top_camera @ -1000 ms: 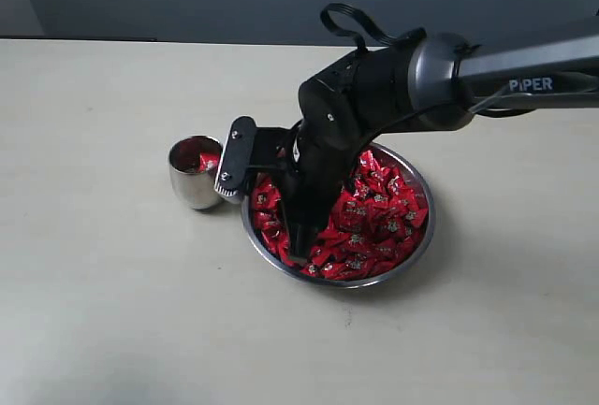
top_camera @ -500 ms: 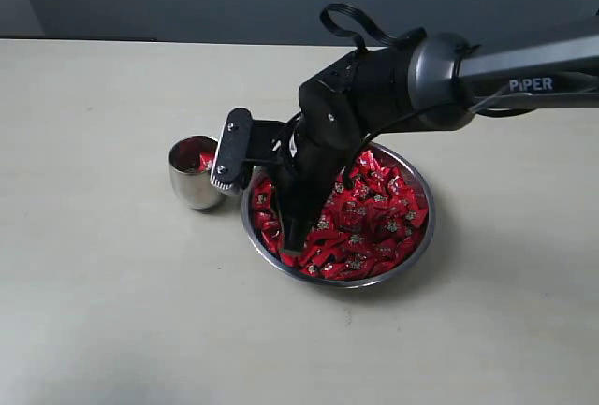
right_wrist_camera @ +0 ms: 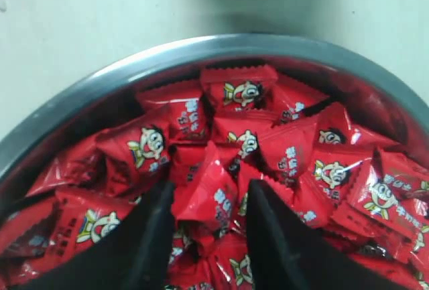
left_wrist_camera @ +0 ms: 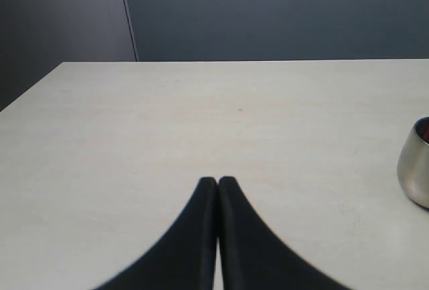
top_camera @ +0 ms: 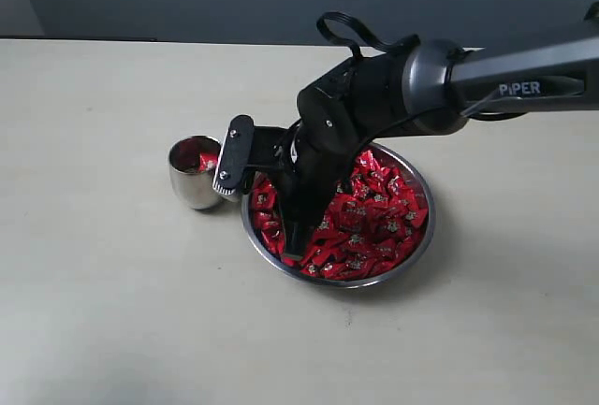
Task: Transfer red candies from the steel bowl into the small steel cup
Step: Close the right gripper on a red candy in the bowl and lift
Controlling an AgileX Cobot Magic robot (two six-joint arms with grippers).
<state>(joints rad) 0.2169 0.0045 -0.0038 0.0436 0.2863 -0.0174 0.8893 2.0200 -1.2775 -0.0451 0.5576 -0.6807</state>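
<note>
Beside one bowl (top_camera: 413, 256), one cup (top_camera: 190, 186).

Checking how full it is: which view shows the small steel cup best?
Exterior view: the small steel cup stands whole beside the steel bowl, red showing in its mouth. Left wrist view cuts it off at the frame edge; right wrist view shows at most a blurred sliver.
</note>
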